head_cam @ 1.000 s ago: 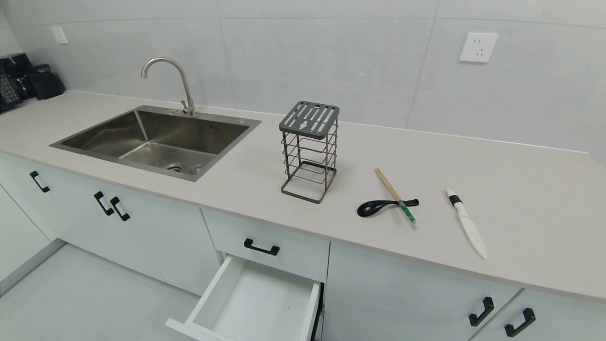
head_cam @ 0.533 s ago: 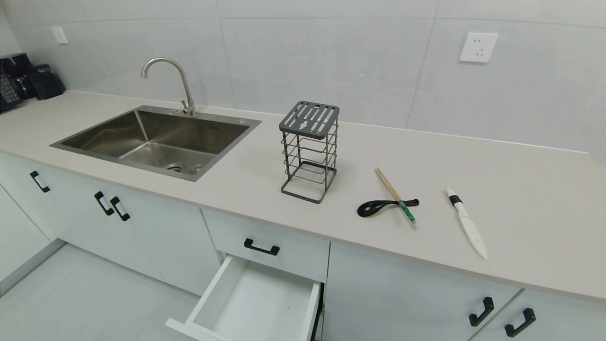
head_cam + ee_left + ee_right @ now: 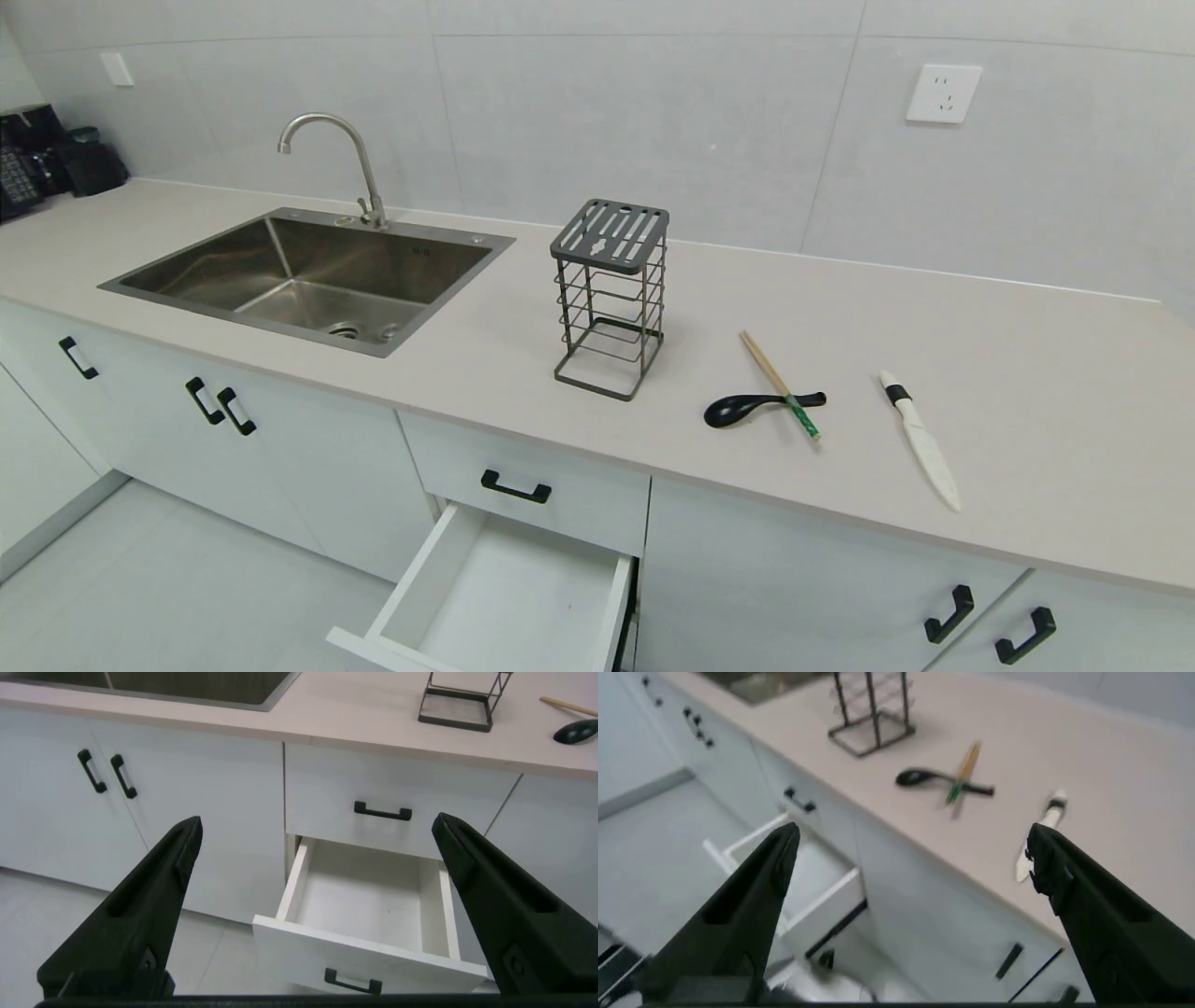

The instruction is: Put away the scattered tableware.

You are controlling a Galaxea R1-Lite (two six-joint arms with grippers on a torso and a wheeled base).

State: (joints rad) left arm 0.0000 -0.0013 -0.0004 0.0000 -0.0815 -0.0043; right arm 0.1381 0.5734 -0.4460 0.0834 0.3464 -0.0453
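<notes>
Right gripper (image 3: 913,833) spread wide; spoon (image 3: 920,777), chopsticks (image 3: 964,770), knife (image 3: 1052,810) on counter (image 3: 1120,784) beyond it.

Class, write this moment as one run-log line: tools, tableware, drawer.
left tool open, facing open drawer | right tool open, facing counter | chopsticks across spoon handle, knife apart, all on counter | nothing stowed

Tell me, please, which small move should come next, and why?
Probably lower the open right tool toward the wooden green-tipped chopsticks. They appear to lie across the handle of the black spoon, so they should be lifted first. Nothing is held yet, and the white drawer below the counter stands open.
</notes>
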